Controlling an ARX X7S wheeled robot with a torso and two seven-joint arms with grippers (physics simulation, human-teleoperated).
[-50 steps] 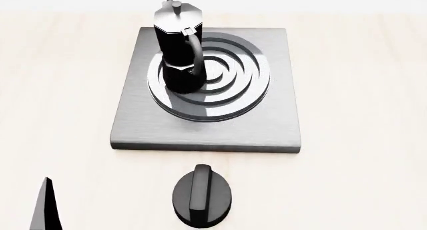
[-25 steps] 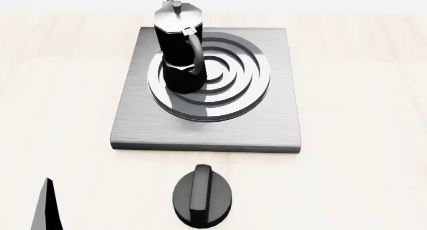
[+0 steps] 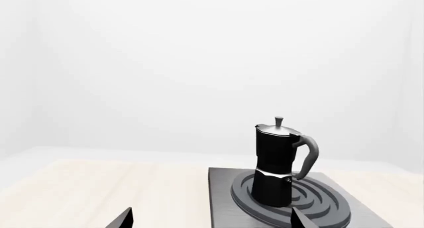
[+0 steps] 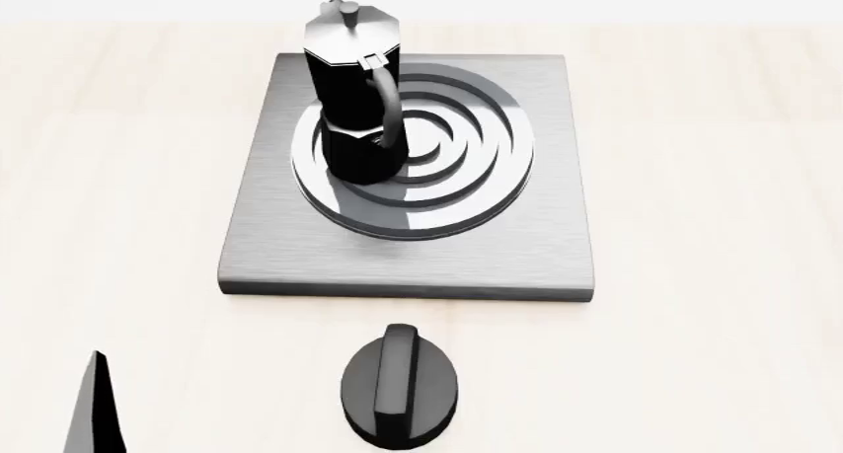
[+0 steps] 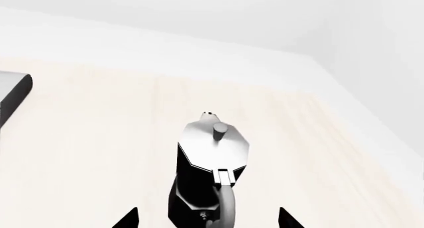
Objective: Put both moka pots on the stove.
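Observation:
One moka pot (image 4: 353, 93) stands upright on the left part of the ring burner of the stove (image 4: 409, 256), handle toward me. It also shows in the left wrist view (image 3: 275, 163). My left gripper (image 3: 212, 224) is open and empty, back from the stove's near edge; one of its fingers (image 4: 95, 409) shows at the head view's lower left. The second moka pot (image 5: 212, 173) stands on the table, only in the right wrist view. My right gripper (image 5: 207, 222) is open, its fingertips (image 5: 129, 219) on either side of this pot's handle and not touching it.
A low round black knob (image 4: 399, 384) with a raised ridge lies on the light wood table (image 4: 712, 177) in front of the stove. A corner of the stove (image 5: 15, 96) shows in the right wrist view, apart from the second pot.

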